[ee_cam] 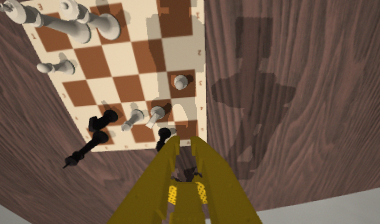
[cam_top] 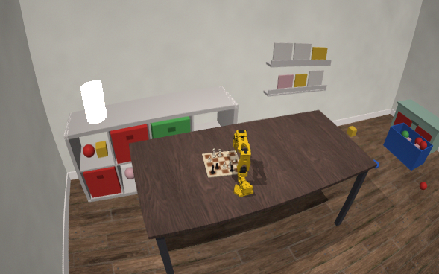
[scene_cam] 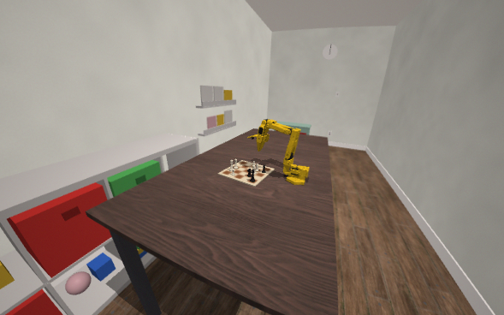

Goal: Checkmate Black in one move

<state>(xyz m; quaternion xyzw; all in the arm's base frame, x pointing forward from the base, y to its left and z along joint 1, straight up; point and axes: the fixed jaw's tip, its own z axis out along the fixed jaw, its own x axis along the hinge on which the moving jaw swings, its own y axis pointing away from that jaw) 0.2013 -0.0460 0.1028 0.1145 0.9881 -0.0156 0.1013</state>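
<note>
Board: small tan-and-brown chequered chessboard (ee_cam: 141,55), upper left of the wrist view, pieces upright.
Gripper: yellow two-finger gripper (ee_cam: 187,146), fingers apart, pinching nothing.
Pose: yellow arm (scene_cam: 290,145) arched high, wrist pointing down over the board's edge.
Advice: keep fingers spread while descending; centre on the chosen white piece; avoid neighbours.

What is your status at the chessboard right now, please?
Gripper open, empty, above board edge. All pieces standing, none lifted. Black pawn just ahead of fingertips.
</note>
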